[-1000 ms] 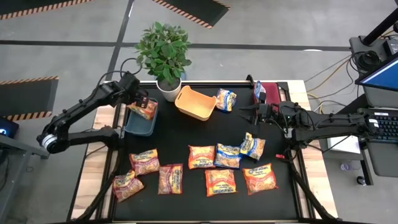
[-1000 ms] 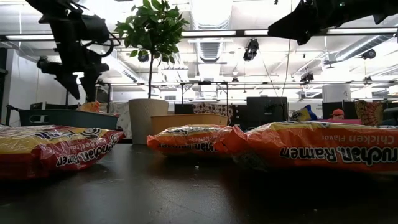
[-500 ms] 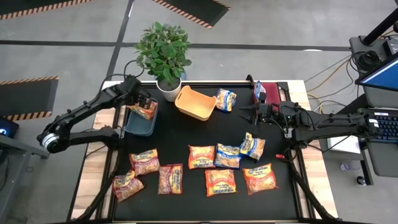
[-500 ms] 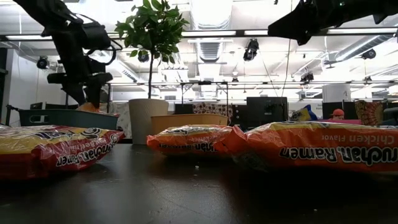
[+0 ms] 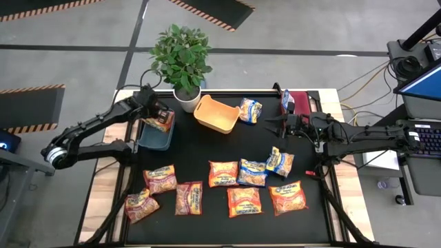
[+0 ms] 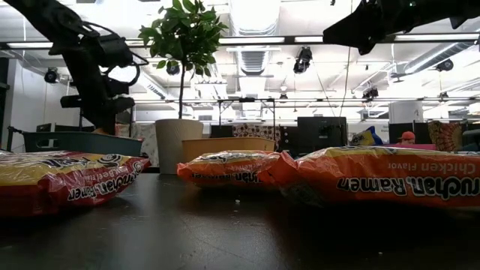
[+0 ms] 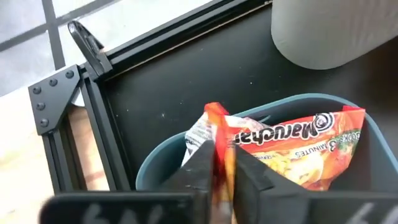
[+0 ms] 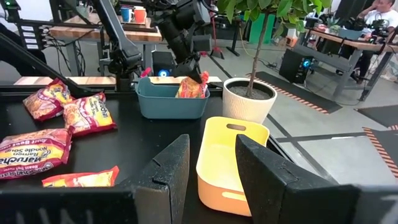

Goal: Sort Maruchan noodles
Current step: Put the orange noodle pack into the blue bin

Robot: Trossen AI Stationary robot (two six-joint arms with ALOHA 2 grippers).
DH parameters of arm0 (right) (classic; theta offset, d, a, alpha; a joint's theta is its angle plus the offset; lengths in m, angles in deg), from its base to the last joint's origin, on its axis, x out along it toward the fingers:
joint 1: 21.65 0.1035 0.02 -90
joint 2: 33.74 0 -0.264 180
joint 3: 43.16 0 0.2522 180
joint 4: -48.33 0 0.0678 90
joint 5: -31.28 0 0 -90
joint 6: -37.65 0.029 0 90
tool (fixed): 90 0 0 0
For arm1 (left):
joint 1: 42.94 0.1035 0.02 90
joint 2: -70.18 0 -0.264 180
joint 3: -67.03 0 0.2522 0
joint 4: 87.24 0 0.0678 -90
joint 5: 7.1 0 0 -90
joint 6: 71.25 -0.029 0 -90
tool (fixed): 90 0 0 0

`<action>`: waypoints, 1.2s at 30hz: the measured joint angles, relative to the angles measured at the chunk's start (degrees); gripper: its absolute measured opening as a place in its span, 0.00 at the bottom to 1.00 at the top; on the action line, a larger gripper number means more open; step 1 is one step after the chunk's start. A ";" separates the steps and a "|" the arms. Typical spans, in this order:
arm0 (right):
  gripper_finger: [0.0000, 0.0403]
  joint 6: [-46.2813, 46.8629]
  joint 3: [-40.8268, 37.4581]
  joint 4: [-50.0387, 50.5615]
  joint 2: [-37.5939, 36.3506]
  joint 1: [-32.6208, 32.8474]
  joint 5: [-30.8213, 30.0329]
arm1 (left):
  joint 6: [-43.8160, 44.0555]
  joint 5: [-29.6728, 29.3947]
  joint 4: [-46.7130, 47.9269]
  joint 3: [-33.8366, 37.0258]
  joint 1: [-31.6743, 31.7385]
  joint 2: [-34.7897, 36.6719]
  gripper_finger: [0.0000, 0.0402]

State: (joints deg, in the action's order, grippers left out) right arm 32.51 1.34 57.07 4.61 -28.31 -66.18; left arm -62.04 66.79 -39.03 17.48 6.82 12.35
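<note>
My left gripper [image 7: 219,158] is over the dark teal bin [image 5: 155,134] at the table's far left, shut on an orange Maruchan packet [image 7: 292,146] that stands in the bin. My right gripper [image 5: 270,125] hovers open and level at the far right, with nothing between its fingers [image 8: 168,177]. Several more packets lie flat across the near half of the table: pinkish-red ones [image 5: 160,178] at the left, orange [image 5: 244,201] and blue-and-yellow ones [image 5: 252,172] toward the right. Another blue-and-yellow packet [image 5: 250,110] lies beside the orange bin [image 5: 216,114]. My left gripper pinches the packet's upper crimped edge [image 7: 216,121] between its two fingers. The fingers slant down onto it from above. The packet stands tilted in the teal bin, its upper part above the rim [image 8: 191,87] and its lower part hidden inside the bin.
A potted plant [image 5: 182,58] stands at the far edge between the teal and orange bins. A red bin [image 5: 301,102] with a blue-and-yellow packet [image 5: 287,100] sits at the far right, behind my right gripper. Bare black tabletop lies mid-table between the bins and the packets.
My left gripper has come down toward the teal bin, tipping more steeply, and has shut on the upper edge of the orange packet standing in it. The packet stays in the bin.
</note>
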 joint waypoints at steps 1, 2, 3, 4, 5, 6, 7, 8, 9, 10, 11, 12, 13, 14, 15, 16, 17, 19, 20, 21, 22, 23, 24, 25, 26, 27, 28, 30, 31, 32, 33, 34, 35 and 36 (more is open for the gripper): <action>0.30 0.00 0.00 0.00 0.00 0.00 -0.02 | -1.06 0.01 0.05 -0.18 -0.03 0.16 0.02; 0.30 0.00 0.00 0.00 0.00 0.01 -0.02 | -2.77 0.01 0.05 -0.55 -0.09 0.33 0.02; 0.30 0.00 0.00 -0.02 0.00 0.01 -0.02 | -4.75 -0.01 0.01 -1.06 -0.17 0.57 0.02; 0.30 0.00 0.00 -0.02 0.00 0.00 -0.02 | -6.82 -0.01 0.11 -1.70 -0.33 0.83 0.01; 0.30 0.07 0.00 -0.02 0.00 0.00 -0.02 | -8.80 -0.05 0.64 -2.56 -0.42 1.02 0.01; 0.30 0.11 0.02 -0.02 0.00 0.01 -0.02 | -11.04 -0.15 1.46 -3.51 -0.50 1.14 0.00; 0.30 0.11 0.00 -0.02 0.00 0.01 -0.02 | -13.20 -0.26 2.02 -4.34 -0.73 1.34 0.00; 0.30 0.11 0.01 -0.02 0.00 0.01 -0.02 | -15.55 -0.39 2.18 -5.04 -1.05 1.61 0.00; 0.30 0.16 0.02 -0.02 0.00 0.00 -0.02 | -18.15 -0.59 2.65 -5.74 -1.39 1.74 0.00; 0.30 0.17 0.02 -0.02 0.00 0.00 -0.03 | -20.46 -0.82 3.00 -6.34 -1.78 1.85 0.00; 0.30 0.20 0.00 -0.02 0.00 0.01 -0.04 | -21.96 -1.04 3.48 -6.92 -2.22 1.90 0.00; 0.30 0.22 0.01 -0.02 0.00 0.01 -0.03 | -22.29 -1.27 4.12 -7.46 -2.57 1.92 0.00; 0.30 0.20 0.02 -0.02 0.00 0.01 -0.04 | -21.97 -1.30 4.60 -7.97 -2.90 1.96 0.00; 0.30 0.22 0.02 -0.02 0.00 -0.01 -0.04 | -20.95 -1.23 5.17 -8.45 -3.16 2.04 0.00; 0.30 0.22 0.02 -0.02 0.00 0.01 -0.04 | -19.51 -1.20 5.77 -8.75 -3.34 2.22 0.00; 0.30 0.20 0.02 -0.02 0.00 0.01 -0.04 | -17.96 -1.03 6.60 -8.97 -3.54 2.46 0.00; 0.30 0.22 0.02 -0.02 0.00 0.00 -0.04 | -16.01 -1.00 7.65 -9.17 -3.73 2.64 0.00; 0.30 0.22 0.02 0.00 0.00 -0.01 -0.04 | -11.60 -0.90 9.49 -9.22 -4.21 3.24 0.00; 0.30 0.26 0.02 0.00 0.00 0.00 -0.04 | -9.83 -0.87 10.67 -9.18 -4.50 3.70 0.00; 0.30 0.54 0.02 0.01 0.00 0.00 -0.04 | -8.44 -0.88 11.43 -9.03 -4.89 4.19 0.00; 0.30 0.79 0.02 0.02 0.00 0.01 -0.04 | -7.66 -0.88 11.68 -8.92 -5.39 4.66 0.00; 0.30 0.81 0.02 0.02 0.00 0.01 -0.04 | -7.15 -0.88 11.55 -8.90 -6.01 5.16 0.00; 0.30 0.81 0.02 0.02 0.00 -0.01 -0.04 | -6.22 -0.85 11.50 -8.99 -6.70 5.59 0.00; 0.30 1.16 0.02 0.04 0.00 -0.01 -0.04 | -4.80 -0.53 11.87 -9.28 -7.39 6.02 0.00; 0.30 1.85 0.02 0.04 0.00 0.01 -0.04 | -3.58 0.69 11.94 -9.56 -8.05 6.53 0.00; 0.30 2.80 0.02 0.04 0.00 0.00 -0.03 | -2.64 2.38 12.06 -9.74 -8.76 7.22 0.00; 0.30 3.75 0.02 0.04 0.00 0.01 -0.04 | -1.89 4.91 12.57 -9.93 -9.46 7.98 0.00; 0.30 5.53 0.02 0.05 0.00 0.01 -0.03 | -0.48 11.00 13.14 -10.05 -11.33 9.59 0.00; 0.30 6.31 0.02 0.02 0.00 0.03 -0.03 | 0.48 13.88 12.99 -9.96 -12.38 10.43 0.00; 0.30 7.31 0.02 0.00 0.00 0.03 -0.02 | 1.50 15.76 12.57 -9.63 -13.58 11.33 0.00; 0.30 8.35 0.02 0.01 0.00 0.03 -0.02 | 2.59 17.10 12.43 -9.26 -14.96 12.22 0.00; 0.30 9.26 0.02 0.01 0.00 0.03 -0.03 | 3.73 17.60 11.93 -8.79 -16.48 13.02 0.00; 0.30 10.32 0.02 -0.03 0.04 0.03 -0.02 | 4.89 17.60 11.33 -8.25 -18.14 13.72 0.00; 0.30 11.14 0.02 -0.31 0.31 0.03 -0.02 | 6.05 17.59 10.49 -7.62 -19.92 14.36 0.00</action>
State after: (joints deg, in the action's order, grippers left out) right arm 43.64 1.36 56.76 4.91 -28.28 -66.20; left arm -55.99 84.37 -28.54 9.86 -13.10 26.71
